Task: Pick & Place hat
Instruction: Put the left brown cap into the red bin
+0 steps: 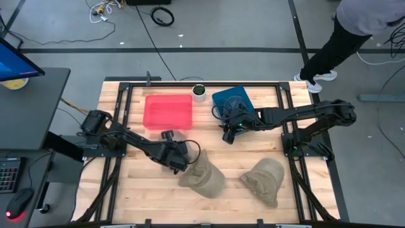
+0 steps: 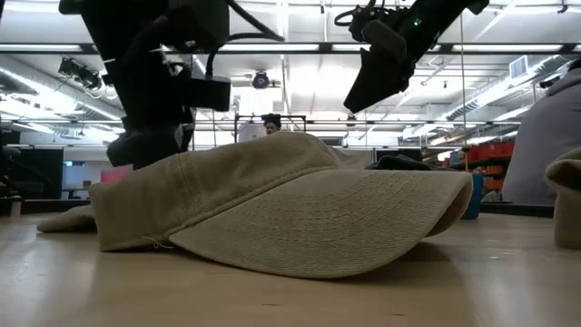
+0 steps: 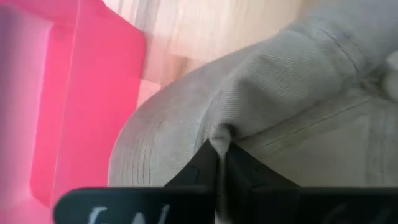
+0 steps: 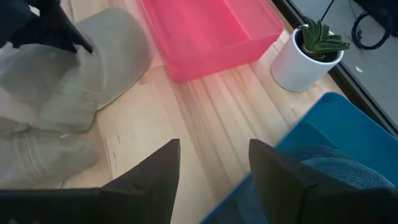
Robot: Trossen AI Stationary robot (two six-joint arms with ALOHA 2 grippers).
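Observation:
A tan hat (image 1: pixel 204 178) lies on the wooden table, its brim toward the near edge (image 2: pixel 300 204). My left gripper (image 1: pixel 176 163) is shut on the cloth (image 3: pixel 219 142) of another, greyish hat, between this hat and the pink bin. A second tan hat (image 1: pixel 263 180) lies to the right, touched by nothing. My right gripper (image 1: pixel 228 134) is open and empty above the table beside the blue bin (image 1: pixel 231 100). Its fingers also show in the right wrist view (image 4: pixel 214 168). In the low view it hangs high above the hat (image 2: pixel 381 68). My left gripper pinches a raised fold of the greyish hat's cloth (image 3: pixel 217 132) between its two shut fingers. The fingers come from the table's left, slanting down. The first tan hat still lies on the table, its brim flat (image 2: pixel 318 236).
A pink bin (image 1: pixel 168 111) stands at the far middle of the table and a small potted plant (image 1: pixel 199 92) next to it. The blue bin (image 4: pixel 329 143) holds a dark blue cloth thing. A person (image 1: pixel 354 31) stands beyond the far right corner.

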